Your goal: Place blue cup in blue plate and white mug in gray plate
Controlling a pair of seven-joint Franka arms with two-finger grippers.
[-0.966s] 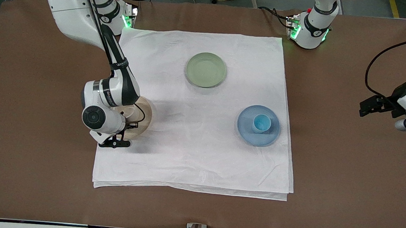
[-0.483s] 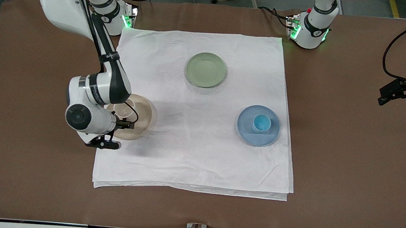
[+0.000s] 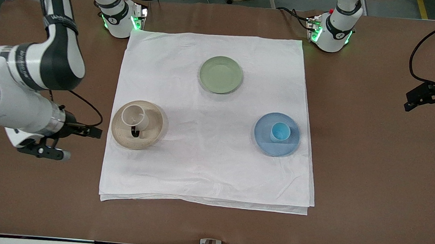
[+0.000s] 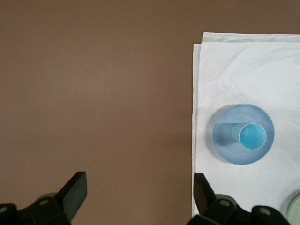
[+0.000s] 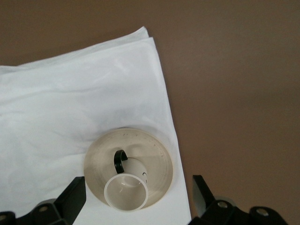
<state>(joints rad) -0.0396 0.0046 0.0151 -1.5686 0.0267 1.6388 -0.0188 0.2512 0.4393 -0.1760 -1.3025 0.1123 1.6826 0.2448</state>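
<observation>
2 grippers hang spread and empty over bare table: right gripper beside the gray plate holding the white mug; left gripper well apart from the blue plate holding the blue cup. Green plate lies nearer the bases.

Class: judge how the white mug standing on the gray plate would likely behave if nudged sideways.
The white mug stands upright on a flat base, so it probably slides before tipping. The gray plate has a raised rim, likely stopping it. The plate may shift on the cloth.
</observation>
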